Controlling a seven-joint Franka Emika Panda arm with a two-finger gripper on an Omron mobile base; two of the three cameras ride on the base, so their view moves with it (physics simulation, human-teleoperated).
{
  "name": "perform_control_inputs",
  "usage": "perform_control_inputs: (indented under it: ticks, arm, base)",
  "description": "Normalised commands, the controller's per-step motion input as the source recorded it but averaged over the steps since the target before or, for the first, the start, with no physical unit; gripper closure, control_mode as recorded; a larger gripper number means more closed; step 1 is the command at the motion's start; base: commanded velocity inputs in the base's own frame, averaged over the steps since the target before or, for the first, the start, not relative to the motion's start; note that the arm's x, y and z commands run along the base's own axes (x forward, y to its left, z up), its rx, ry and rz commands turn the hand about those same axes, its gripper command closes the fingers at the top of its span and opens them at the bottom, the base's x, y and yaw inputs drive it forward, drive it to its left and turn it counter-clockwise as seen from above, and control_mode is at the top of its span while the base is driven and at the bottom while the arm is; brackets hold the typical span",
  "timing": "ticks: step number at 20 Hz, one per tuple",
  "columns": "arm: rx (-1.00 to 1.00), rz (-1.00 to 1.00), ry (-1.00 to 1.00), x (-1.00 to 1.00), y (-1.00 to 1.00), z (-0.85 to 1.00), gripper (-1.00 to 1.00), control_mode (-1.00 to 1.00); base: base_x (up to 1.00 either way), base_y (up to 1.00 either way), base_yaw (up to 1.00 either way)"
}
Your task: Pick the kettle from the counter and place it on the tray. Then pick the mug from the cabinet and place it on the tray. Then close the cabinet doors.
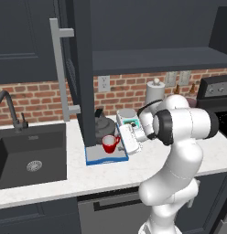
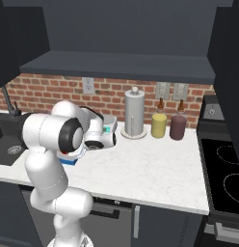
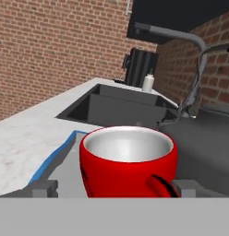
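On the tray: I see the red mug (image 1: 109, 143) near its front edge, the dark grey kettle (image 1: 103, 123) behind it.
Around: open cabinet door (image 1: 83, 68) at the tray (image 1: 106, 158)'s left edge; paper-towel roll (image 2: 134, 114) farther right.
Gripper (image 3: 114, 188): fingers spread wide either side of the mug, released.
Materials: glossy mug, speckled white counter (image 2: 140, 169).

We are seeing a glossy, smooth red mug (image 3: 128, 166) with a pale interior, a matt grey tray (image 3: 65, 173), and a speckled, marble-like surface (image 3: 33, 133).
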Motion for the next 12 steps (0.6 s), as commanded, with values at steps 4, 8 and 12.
perform_control_inputs:
  ticks: [4,8,12]
  arm:
    - [-0.02,-0.01,0.00,-0.03,0.00,0.00,-1.00,-1.00]
    - [-0.01,-0.02,0.00,-0.05,0.00,0.11,-1.00,-1.00]
    - [0.00,-0.06,0.00,-0.12,-0.10,0.23,-1.00,-1.00]
  base:
    - [0.00,0.00,0.00]
    - [0.00,0.00,0.00]
    - [0.00,0.00,0.00]
